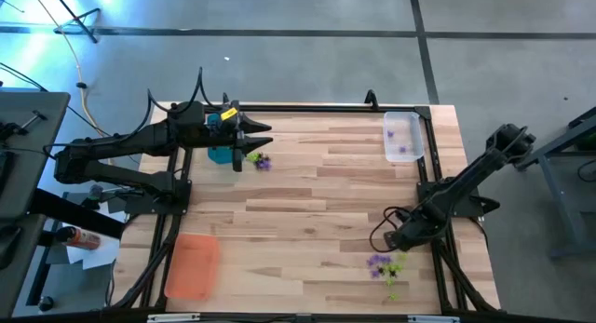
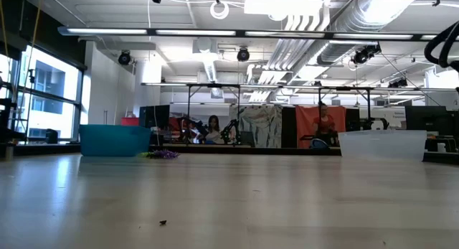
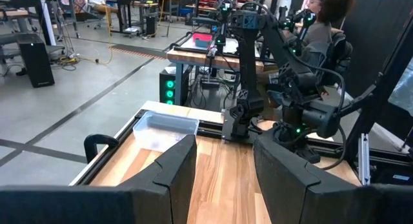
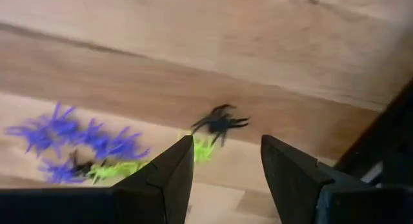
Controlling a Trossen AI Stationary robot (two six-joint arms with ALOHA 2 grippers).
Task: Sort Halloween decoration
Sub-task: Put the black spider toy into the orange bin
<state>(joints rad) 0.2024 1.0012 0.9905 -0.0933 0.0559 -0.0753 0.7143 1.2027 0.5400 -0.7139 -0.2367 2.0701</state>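
The Halloween decoration (image 4: 219,124) looks featherlight, springy and easily flicked; pinching a spider across its body seems safest. Tiny leggy plastic spiders, purple, lime and black, lie heaped at the high view's lower right, under the right gripper (image 4: 226,169), fingers spread. The left gripper (image 3: 222,169), also spread, hovers upper left.

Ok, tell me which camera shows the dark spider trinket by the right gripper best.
The right wrist view: the dark spider trinket shows its legs, lying on the wood just beyond the open right gripper. The high view gives only a purple-green cluster with small dark spots there; the low and left wrist views don't show it.
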